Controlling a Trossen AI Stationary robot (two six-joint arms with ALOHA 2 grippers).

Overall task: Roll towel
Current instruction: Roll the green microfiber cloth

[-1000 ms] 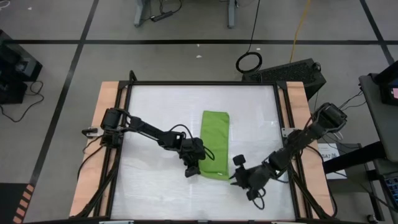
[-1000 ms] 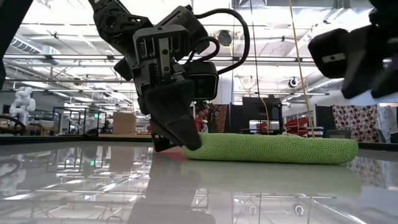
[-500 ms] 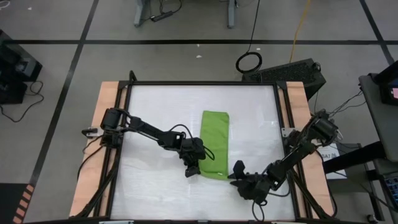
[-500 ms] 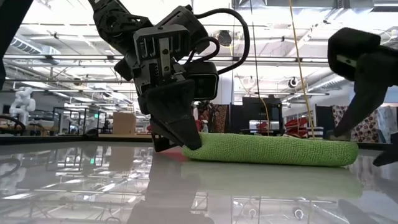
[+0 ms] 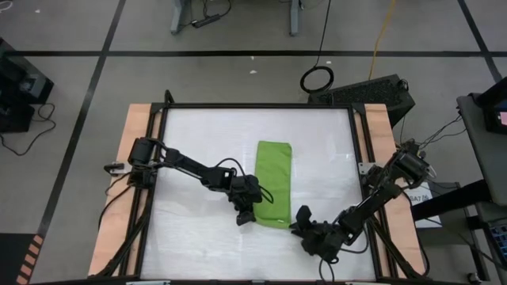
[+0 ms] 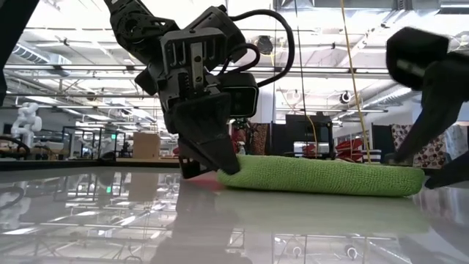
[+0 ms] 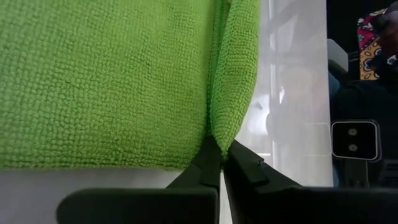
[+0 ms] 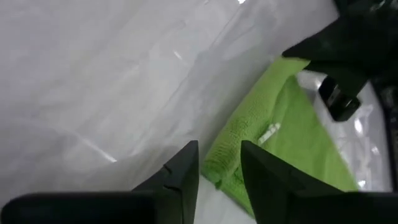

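Right gripper (image 5: 302,217) reached the towel (image 5: 274,182), fingers spread; left gripper (image 5: 247,214) pinches it.

We see the towel (image 7: 112,81) as soft lime-green cloth with a nubbly, looped weave and a matt surface. The table (image 5: 206,134) beneath it is smooth, glossy white, mirroring the room in the low view. Bare wood strips (image 5: 131,158) with a dull finish run along its left and right edges. The left gripper (image 7: 219,163) and right gripper (image 8: 217,163) have dark, matt, plastic-looking fingers.
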